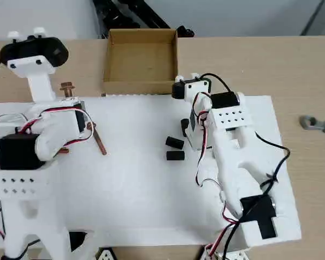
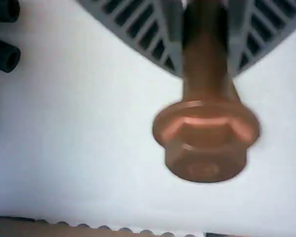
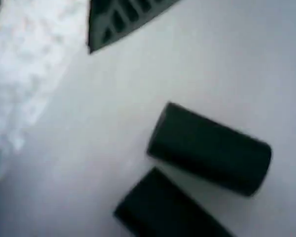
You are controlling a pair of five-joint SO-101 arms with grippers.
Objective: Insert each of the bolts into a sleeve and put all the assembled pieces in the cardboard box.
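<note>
My left gripper [image 1: 93,130] is shut on a copper bolt [image 2: 205,133], gripping its shank; the hex head sticks out past the grey fingers [image 2: 138,29] just above the white board. A second copper bolt [image 1: 66,88] lies on the board just right of my left gripper. Two black sleeves [image 1: 175,142] [image 1: 175,155] lie side by side at mid-board, and a third dark piece [image 1: 184,127] sits right at my right gripper [image 1: 187,130]. That gripper hovers open over the two sleeves [image 3: 209,148] [image 3: 163,207], with one grey finger [image 3: 123,19] showing. The cardboard box [image 1: 141,81] stands open at the back centre.
A white foam board [image 1: 141,200] covers most of the wooden table. A silver metal tool [image 1: 317,124] lies on the bare wood at the far right. Wires run along both arms.
</note>
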